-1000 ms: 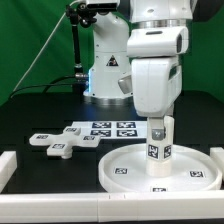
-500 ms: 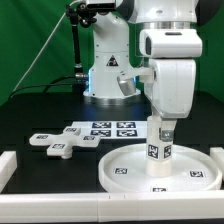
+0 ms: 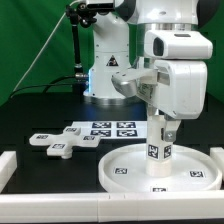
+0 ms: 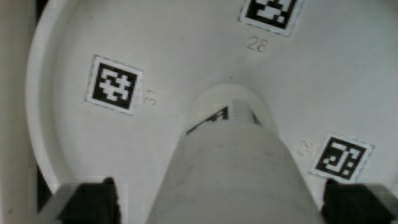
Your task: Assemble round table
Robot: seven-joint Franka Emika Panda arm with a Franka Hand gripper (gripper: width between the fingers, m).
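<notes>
The pincer (image 3: 160, 128) hangs straight down over the white plastic rimmed round disc (image 3: 118, 176), which lies flat on the black table (image 3: 30, 120) at the exterior view's right. Its fingers (image 4: 89, 200) sit well apart, one on each side of the short thick white cylinder leg (image 3: 160, 146), and are closing on its upper end. The leg stands upright with its foot at the disc's middle. That is likely why the grip is so high: the lower end stays free to meet the disc squarely.

The wrist view looks down the leg's length (image 4: 231, 150) to where it meets the disc floor (image 4: 160, 60), tags all round it. Whether it is fully seated cannot be told from here.

The white cross-shaped base (image 3: 60, 144) lies on the table at the exterior view's left, well apart from the disc, untouched. The marker board (image 3: 112, 128) lies between them, farther back. By the look of it, the step in hand is fixing the leg to the disc, and the base comes later.
</notes>
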